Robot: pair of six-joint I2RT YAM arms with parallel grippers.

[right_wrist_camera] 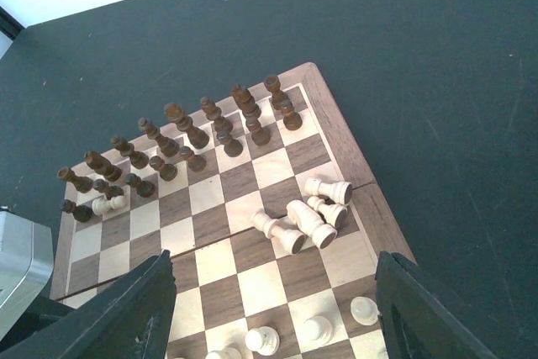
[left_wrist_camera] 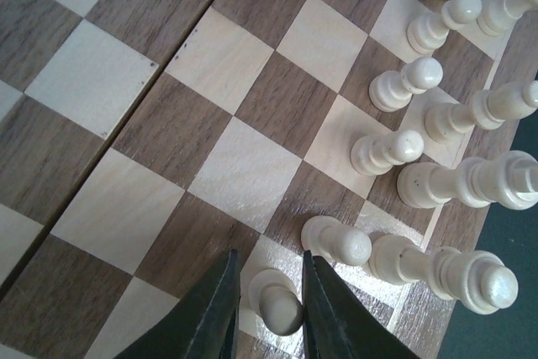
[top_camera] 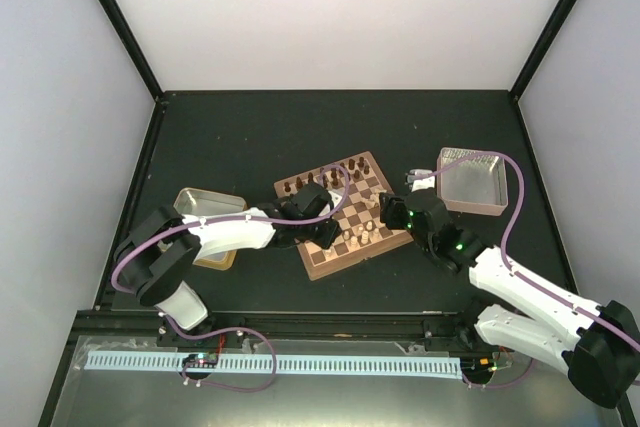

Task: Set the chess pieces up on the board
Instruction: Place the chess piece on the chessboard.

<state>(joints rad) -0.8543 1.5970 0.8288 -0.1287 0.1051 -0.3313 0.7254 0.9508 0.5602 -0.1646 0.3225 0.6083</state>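
The board [top_camera: 330, 269] lies mid-table. In the left wrist view my left gripper [left_wrist_camera: 269, 256] straddles an upright cream pawn [left_wrist_camera: 273, 300] on a light square. The right finger touches its head and a small gap shows on the left, so the jaws are open. Several cream chess pieces [left_wrist_camera: 382, 150] stand in two rows to its right. My right gripper [right_wrist_camera: 276, 256] is partly open and empty above the board's [right_wrist_camera: 336, 115] near part. Several cream pieces [right_wrist_camera: 307, 218] lie toppled near the right edge. One cream piece lies on its side among the dark pieces.
Dark brown chessmen [right_wrist_camera: 185, 136] fill the board's far rows. A metal tray [top_camera: 205, 205] sits left of the board under the left arm. A second tray [top_camera: 475, 182] sits at the right. In the top view the left gripper [top_camera: 325, 232] and right gripper [top_camera: 388, 209] are close together over the board.
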